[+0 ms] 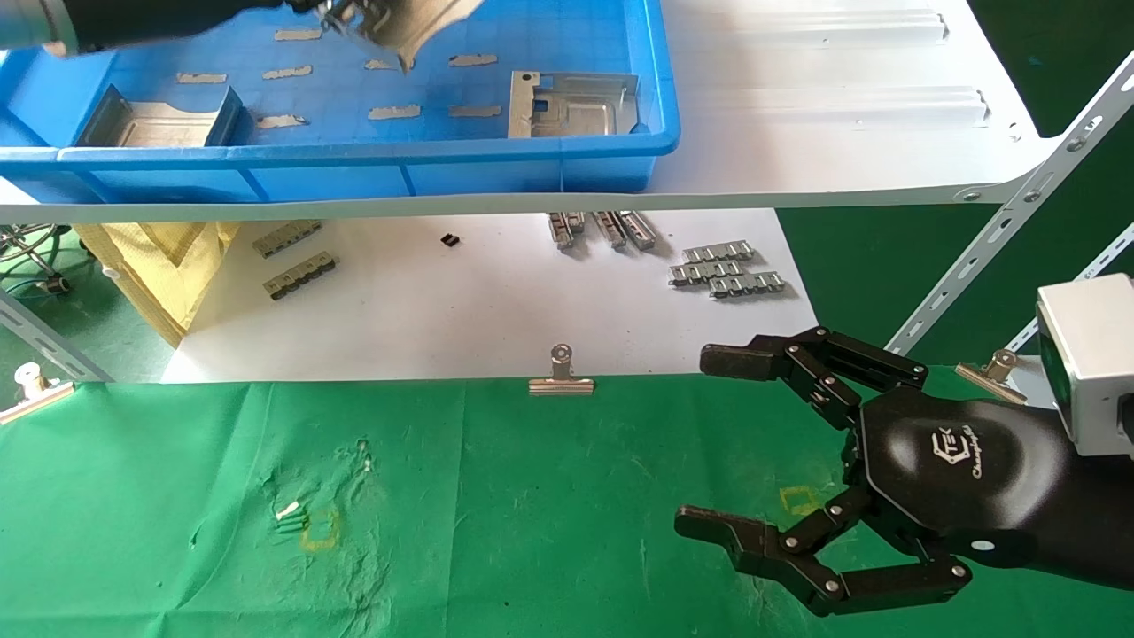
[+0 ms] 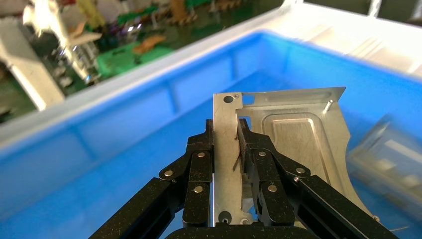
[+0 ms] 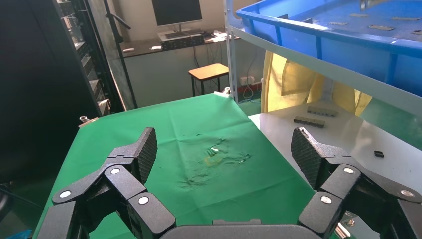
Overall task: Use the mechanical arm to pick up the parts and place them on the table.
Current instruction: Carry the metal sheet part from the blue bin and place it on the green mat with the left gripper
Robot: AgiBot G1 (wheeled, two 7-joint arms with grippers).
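Note:
My left gripper (image 2: 226, 130) is shut on the side flange of a silver stamped metal part (image 2: 298, 139) and holds it above the floor of the blue bin (image 2: 124, 119). In the head view that held part (image 1: 399, 25) shows at the top, over the bin (image 1: 354, 155). Two more parts lie in the bin, one at the left (image 1: 159, 120) and one at the right (image 1: 571, 105). My right gripper (image 1: 709, 443) is open and empty above the green cloth table (image 1: 496, 514); it also shows in the right wrist view (image 3: 224, 149) over the cloth (image 3: 199, 144).
The bin stands on a white shelf board (image 1: 842, 106). Below it a white sheet (image 1: 461, 301) carries small grey ridged strips (image 1: 726, 270). Binder clips (image 1: 561, 377) pin the cloth's far edge. Slotted shelf struts (image 1: 1019, 204) rise at the right. A yellow bag (image 1: 168, 266) hangs at the left.

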